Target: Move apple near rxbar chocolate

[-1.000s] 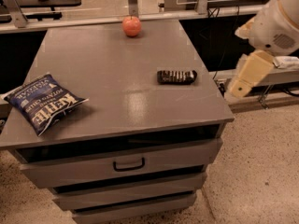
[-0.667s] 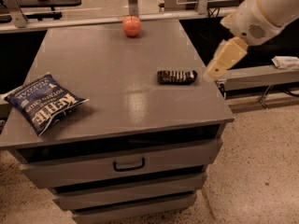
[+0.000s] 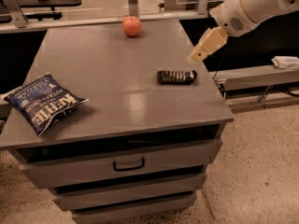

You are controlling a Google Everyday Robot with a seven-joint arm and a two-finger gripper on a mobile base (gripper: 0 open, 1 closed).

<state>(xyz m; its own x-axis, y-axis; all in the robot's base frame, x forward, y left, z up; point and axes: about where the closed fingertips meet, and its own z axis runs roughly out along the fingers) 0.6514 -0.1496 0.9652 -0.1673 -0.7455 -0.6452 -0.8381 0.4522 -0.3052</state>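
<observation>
My gripper (image 3: 196, 57) is hanging over the right edge of the gray cabinet (image 3: 117, 69), just behind the chocolate bar (image 3: 176, 76), touching nothing. Honestly can't tell how wide it's set. The apple (image 3: 132, 26) sits at the far edge, well apart from the bar. The chip bag (image 3: 41, 101) is front left.

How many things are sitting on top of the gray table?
3. The apple is at the far edge, the bar near the right edge, the chip bag at the front left. The gripper hovers over the right edge, just past the bar.
</observation>
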